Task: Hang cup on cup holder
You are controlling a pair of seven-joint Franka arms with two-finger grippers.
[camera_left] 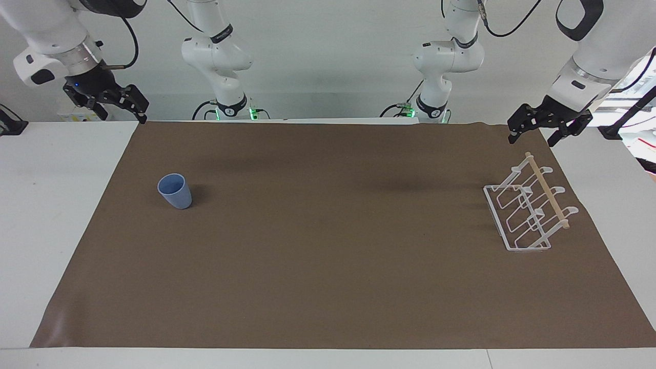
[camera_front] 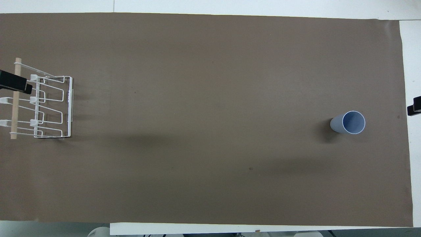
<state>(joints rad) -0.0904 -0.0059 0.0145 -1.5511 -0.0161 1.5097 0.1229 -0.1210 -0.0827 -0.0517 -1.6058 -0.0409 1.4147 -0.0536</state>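
The light-blue cup (camera_left: 175, 191) stands upright, mouth up, on the brown mat toward the right arm's end; it also shows in the overhead view (camera_front: 348, 122). The white wire cup holder (camera_left: 518, 212) with its wooden rod (camera_left: 547, 190) stands toward the left arm's end, and shows in the overhead view (camera_front: 49, 105) with nothing on it. My left gripper (camera_left: 532, 139) hangs open and empty in the air over the mat's edge beside the holder. My right gripper (camera_left: 123, 118) hangs open and empty over the mat's corner, apart from the cup.
The brown mat (camera_left: 328, 246) covers most of the white table (camera_left: 46, 205). In the overhead view one left finger (camera_front: 14, 84) overlaps the holder's rod end and one right finger (camera_front: 414, 107) shows at the frame's edge.
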